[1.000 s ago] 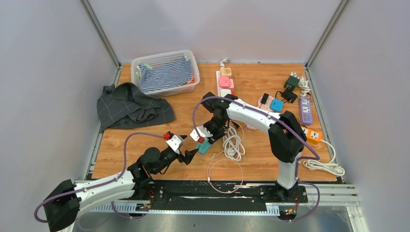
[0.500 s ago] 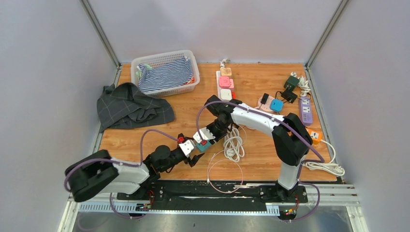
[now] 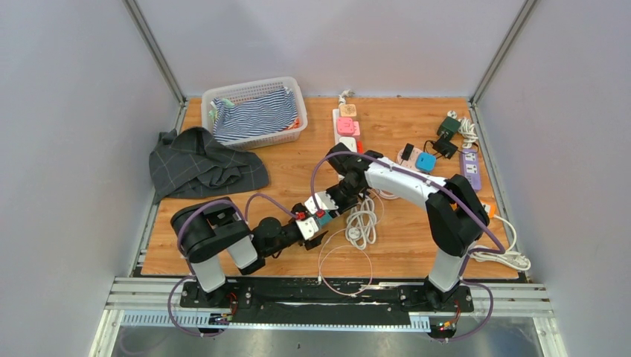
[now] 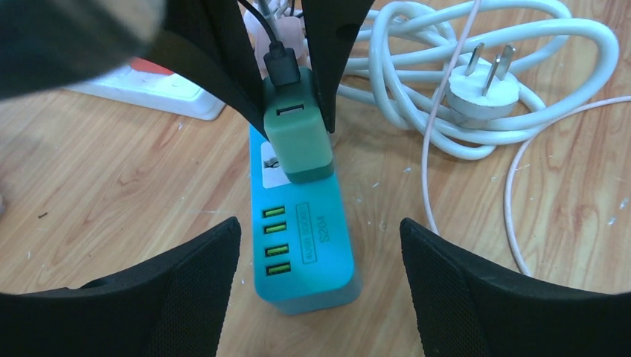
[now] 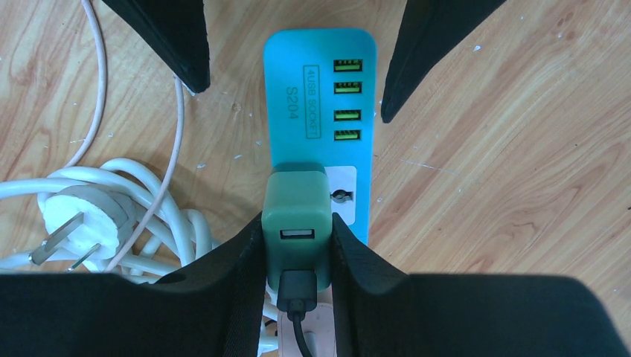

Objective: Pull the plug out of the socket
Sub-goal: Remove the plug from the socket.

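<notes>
Right gripper (image 5: 296, 236) pinches the stiff green plastic plug (image 5: 296, 216), lower centre. Left gripper (image 4: 318, 249), spread, should pin the probably light teal socket strip (image 4: 306, 256).

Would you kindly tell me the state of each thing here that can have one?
green adapter: plugged into socket strip
black cable: plugged into the adapter
socket strip: USB ports empty
white plug: unplugged, on its coil
right gripper: shut on green adapter
left gripper: open, fingers astride strip
</notes>
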You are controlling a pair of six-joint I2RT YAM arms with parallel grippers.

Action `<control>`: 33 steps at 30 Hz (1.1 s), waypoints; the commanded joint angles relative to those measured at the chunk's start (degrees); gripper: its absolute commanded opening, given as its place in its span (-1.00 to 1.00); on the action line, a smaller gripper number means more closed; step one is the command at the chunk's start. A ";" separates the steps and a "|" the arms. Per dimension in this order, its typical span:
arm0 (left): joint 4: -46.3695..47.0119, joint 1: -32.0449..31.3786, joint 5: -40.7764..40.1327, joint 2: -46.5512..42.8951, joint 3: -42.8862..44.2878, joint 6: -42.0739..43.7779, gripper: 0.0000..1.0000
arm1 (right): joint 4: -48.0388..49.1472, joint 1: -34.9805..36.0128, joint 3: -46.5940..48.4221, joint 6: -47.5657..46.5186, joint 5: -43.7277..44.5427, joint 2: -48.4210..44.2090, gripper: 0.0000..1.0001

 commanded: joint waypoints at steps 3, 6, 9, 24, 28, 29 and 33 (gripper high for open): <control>4.84 -0.41 -0.70 5.61 2.45 2.20 0.56 | -2.80 -1.81 -1.34 1.07 -1.72 0.63 -1.00; 5.13 -0.35 -1.12 7.30 3.11 2.20 0.53 | -3.55 -3.07 -1.46 0.13 -3.12 0.39 -1.00; 5.30 -0.27 -1.56 8.63 3.71 2.17 0.50 | -4.56 -4.35 -2.13 -2.13 -5.08 -0.10 -1.00; 5.24 2.54 4.51 12.16 5.73 0.13 0.07 | -6.78 -4.79 -2.49 -5.07 -8.90 -0.33 -1.00; 5.22 3.05 6.90 13.45 6.59 -0.33 0.07 | -6.81 -4.71 -1.80 -3.40 -11.05 -0.17 -1.00; 5.16 3.21 7.58 13.74 6.77 -0.57 0.06 | -6.81 -4.67 -1.47 -2.81 -11.72 -0.09 -1.00; 5.14 4.30 10.14 14.16 7.10 -1.55 -0.19 | -6.45 -4.92 0.74 0.72 -11.59 0.82 -1.00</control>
